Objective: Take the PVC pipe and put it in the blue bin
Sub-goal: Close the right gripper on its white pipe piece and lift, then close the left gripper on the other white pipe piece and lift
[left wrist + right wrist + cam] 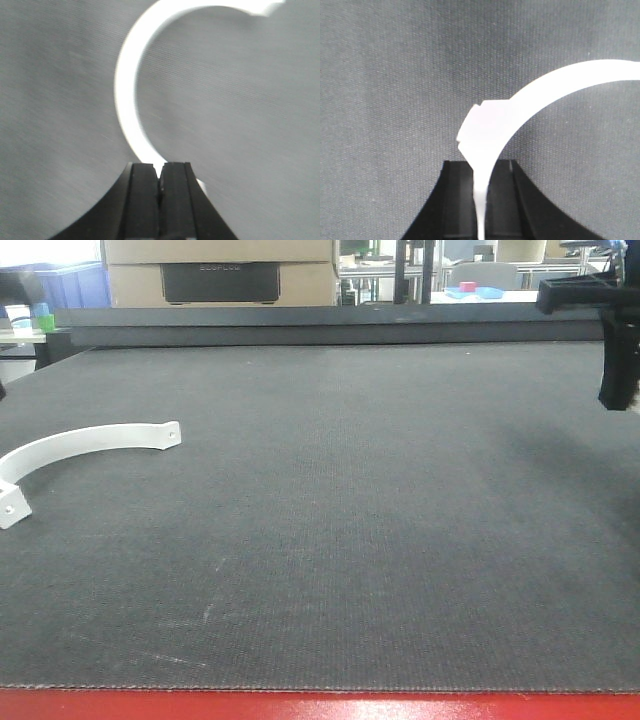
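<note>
— What lies under the grippers?
— A dark grey mat (350, 540). It is below both of them and spreads out on every side. In the front view the right gripper (481, 165) hangs above the mat's far right part.

— Next in size?
— A brown box (220, 280). It stands beyond the mat's far edge, well off to that gripper's left.

— Anything on the mat itself?
— A long white arc (85, 443) with a holed tab at each end. It lies flat, well apart from the right gripper and far to its left.

— And the left gripper (160, 166)?
— It is clenched, fingers pressed together with nothing between them. A blurred white curve (125, 90) comes out from beneath its tips, runs ahead and bends to the right in its wrist view. I cannot tell whether the tips touch it, nor whether it is that same arc.

— Where is the pipe (545, 85)?
— It is in the right gripper's grasp. Its strip stands edge-on between the two fingers, which clamp it from either side. Past the tips it rises and sweeps off to the right in the wrist view.

— Smallest detail?
— The pipe's squared tab (480, 130), just ahead of the fingertips.
</note>
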`<state>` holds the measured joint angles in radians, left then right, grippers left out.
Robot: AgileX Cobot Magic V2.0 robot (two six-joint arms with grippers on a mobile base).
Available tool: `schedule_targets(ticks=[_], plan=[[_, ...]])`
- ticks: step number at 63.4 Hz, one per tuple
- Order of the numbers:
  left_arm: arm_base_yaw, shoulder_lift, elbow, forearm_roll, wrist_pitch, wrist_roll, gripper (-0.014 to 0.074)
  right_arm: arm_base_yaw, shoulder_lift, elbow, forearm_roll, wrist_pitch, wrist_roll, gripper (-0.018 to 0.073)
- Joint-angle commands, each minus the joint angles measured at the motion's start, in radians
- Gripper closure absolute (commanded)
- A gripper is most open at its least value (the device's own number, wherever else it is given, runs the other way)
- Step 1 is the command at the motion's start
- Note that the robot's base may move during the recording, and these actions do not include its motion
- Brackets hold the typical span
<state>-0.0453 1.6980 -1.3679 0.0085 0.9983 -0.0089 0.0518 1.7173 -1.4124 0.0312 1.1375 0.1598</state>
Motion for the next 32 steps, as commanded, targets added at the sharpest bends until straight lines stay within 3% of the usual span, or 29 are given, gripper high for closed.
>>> schedule_targets(ticks=[1,12,16,32], plan=[[0.010,0.035,-0.030,0.037,-0.012,-0.033,0.0707,0.002,-0.013,-0.002,0.015,-0.018,-0.011,0.0727],[0.023,0.083,-0.032,0.048,-0.058,-0.033,0.0704,0.002,-0.013,0.007,0.090,-0.066,-0.011,0.0727],[0.023,0.102,-0.032,0.050,-0.073,-0.033,0.0665,0.002,-0.013,0.006,0.092,-0.075,-0.011,0.0727],[0.023,0.164,-0.032,0.039,-0.106,-0.033,0.0344,0.002,-0.013,0.006,0.092,-0.088,-0.011,0.0727]])
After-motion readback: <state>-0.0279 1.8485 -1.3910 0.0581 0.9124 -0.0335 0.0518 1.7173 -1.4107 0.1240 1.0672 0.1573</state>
